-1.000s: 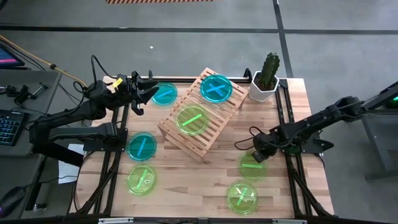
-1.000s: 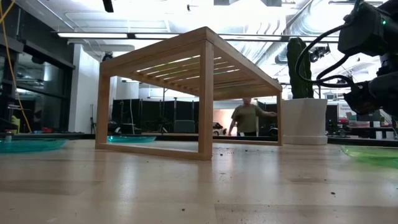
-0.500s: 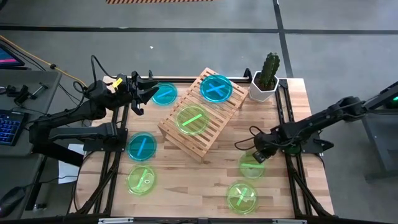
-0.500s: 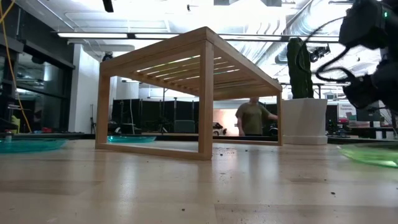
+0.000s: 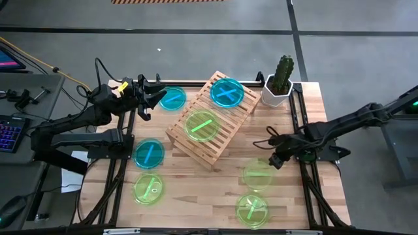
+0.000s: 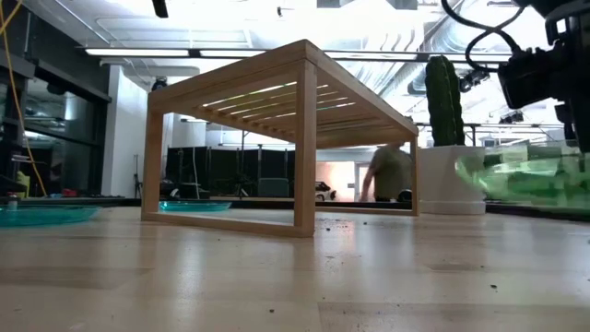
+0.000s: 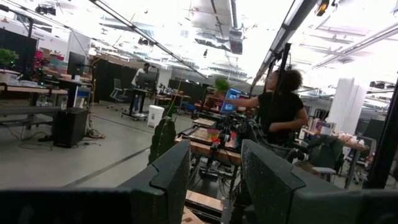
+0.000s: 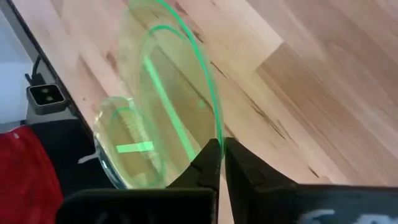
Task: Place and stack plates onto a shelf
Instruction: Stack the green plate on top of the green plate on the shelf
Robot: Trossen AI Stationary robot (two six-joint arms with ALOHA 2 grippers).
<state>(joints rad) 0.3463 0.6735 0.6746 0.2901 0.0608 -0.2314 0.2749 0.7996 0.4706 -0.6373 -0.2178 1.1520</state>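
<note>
Lime-green and translucent, the held plate [image 5: 257, 174] is pinched by its rim between my right fingers [image 8: 219, 163], which are closed thin on its edge; it is lifted clear of the bench [image 5: 209, 192], as the low view shows it hanging in the air [image 6: 533, 177]. It sits on the side of the shelf [image 5: 210, 119] away from my left arm, near the shelf's lower corner. Just beyond it, farther from the shelf, a second green plate [image 5: 251, 209] lies flat on the bench.

On the shelf itself rest two plates: a green one [image 5: 202, 126] on the middle slats and a teal-blue one [image 5: 226, 93] at the end nearest the cactus pot [image 5: 279, 85]. Another teal plate [image 5: 172, 98] lies on the bench just beside the shelf's far-left edge, close to my left fingers [image 5: 159, 96], which wait there parted with nothing between them. Two more lie on the bench on that same side: a teal plate [image 5: 149, 153] and, past it, a green plate [image 5: 149, 189].

A person [image 7: 281, 112] stands in the room beyond the bench.
</note>
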